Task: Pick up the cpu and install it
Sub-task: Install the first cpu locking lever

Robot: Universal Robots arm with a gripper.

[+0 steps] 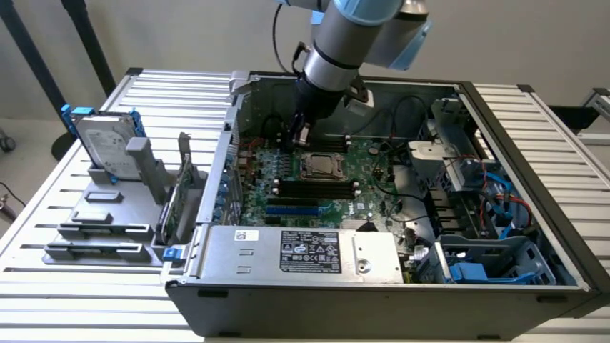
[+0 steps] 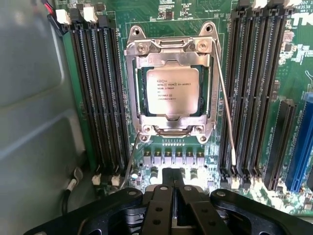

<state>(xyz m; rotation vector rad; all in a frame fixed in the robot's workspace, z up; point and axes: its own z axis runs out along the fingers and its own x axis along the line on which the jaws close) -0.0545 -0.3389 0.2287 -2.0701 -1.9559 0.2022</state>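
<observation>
The cpu (image 2: 172,91) lies flat in the socket (image 2: 131,98) on the board, just ahead of the claw (image 2: 172,183), which is pinched together on nothing (it hangs low beside the socket's edge).

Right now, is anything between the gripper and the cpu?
Nothing visible does. The cpu lies inside the metal socket frame, which borders its edges and leaves its top bare. The gripper, shut and empty, hangs over the motherboard beside that frame.
</observation>
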